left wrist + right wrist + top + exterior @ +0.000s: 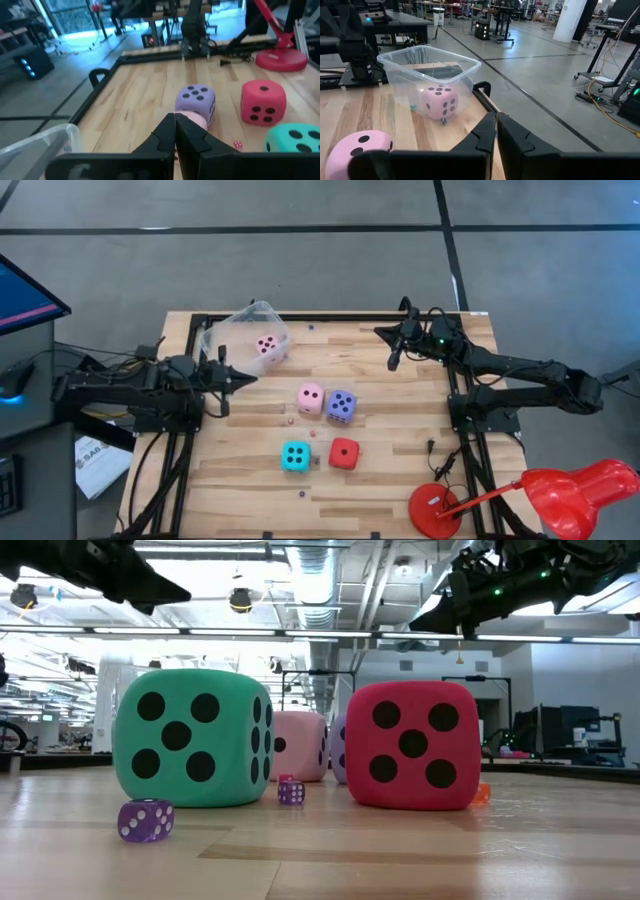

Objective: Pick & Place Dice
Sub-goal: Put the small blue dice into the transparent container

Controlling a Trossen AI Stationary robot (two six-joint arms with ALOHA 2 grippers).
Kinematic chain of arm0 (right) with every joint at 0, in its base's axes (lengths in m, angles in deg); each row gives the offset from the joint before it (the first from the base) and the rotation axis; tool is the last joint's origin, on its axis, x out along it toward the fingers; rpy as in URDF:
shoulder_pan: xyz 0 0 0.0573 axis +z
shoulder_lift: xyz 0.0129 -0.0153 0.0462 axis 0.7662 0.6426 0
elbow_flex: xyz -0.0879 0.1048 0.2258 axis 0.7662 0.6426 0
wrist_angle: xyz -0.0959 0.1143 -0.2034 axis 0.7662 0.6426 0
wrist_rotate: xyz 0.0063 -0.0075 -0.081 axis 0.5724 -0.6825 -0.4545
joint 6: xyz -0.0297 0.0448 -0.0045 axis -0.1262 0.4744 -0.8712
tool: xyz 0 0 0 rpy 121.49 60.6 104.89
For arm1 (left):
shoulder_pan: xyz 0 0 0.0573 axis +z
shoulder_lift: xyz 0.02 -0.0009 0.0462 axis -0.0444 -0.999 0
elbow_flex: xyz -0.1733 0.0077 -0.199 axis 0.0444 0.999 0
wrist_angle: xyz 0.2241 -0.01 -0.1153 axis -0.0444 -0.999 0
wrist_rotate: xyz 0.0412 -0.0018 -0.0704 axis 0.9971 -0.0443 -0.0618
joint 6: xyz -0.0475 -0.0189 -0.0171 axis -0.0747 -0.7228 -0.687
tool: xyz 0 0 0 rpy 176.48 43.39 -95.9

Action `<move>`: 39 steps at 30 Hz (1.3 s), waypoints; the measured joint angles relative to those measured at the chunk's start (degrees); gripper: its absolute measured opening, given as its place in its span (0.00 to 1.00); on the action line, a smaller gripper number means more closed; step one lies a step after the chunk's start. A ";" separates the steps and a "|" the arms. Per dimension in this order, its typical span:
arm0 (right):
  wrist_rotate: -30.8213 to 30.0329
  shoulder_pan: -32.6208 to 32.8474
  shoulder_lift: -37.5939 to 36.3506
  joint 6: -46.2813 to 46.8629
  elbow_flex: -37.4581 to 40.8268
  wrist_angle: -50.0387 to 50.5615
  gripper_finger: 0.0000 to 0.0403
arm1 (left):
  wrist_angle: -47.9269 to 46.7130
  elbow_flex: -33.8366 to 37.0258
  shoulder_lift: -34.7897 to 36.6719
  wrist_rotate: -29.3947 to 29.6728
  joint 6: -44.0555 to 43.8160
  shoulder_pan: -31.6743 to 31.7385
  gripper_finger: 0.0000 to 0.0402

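Wooden planks make up the table top [400, 395], with a red desk lamp [560, 495] at one corner. Near the far edge stands a clear plastic tub [248, 332] with one pale pink die [267, 346] inside. Another pale pink die [311, 398] sits in the middle, just beside the violet-blue die [341, 406]. Closer in sit the cyan die [295, 456] and the red die [344, 453], side by side, flat on the wood. Tiny purple dice [146, 820] lie around them. The left gripper [243, 379] hangs beside the tub, fingers pressed together on nothing. The right gripper [385, 332] waits over the far edge, fingers together too.
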 joint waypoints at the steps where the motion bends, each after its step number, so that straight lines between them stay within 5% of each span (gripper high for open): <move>1: 0.01 0.00 0.00 0.00 0.00 0.00 0.04 | 0.08 0.29 0.90 0.00 0.00 0.00 0.00; 18: 0.24 0.00 0.00 3.48 0.00 -0.26 0.04 | -9.65 0.99 10.53 -1.91 -0.04 -0.02 0.00; 39: 0.24 0.00 0.00 1.69 0.00 -0.19 0.04 | 0.20 9.32 17.20 -1.87 2.95 -0.02 0.00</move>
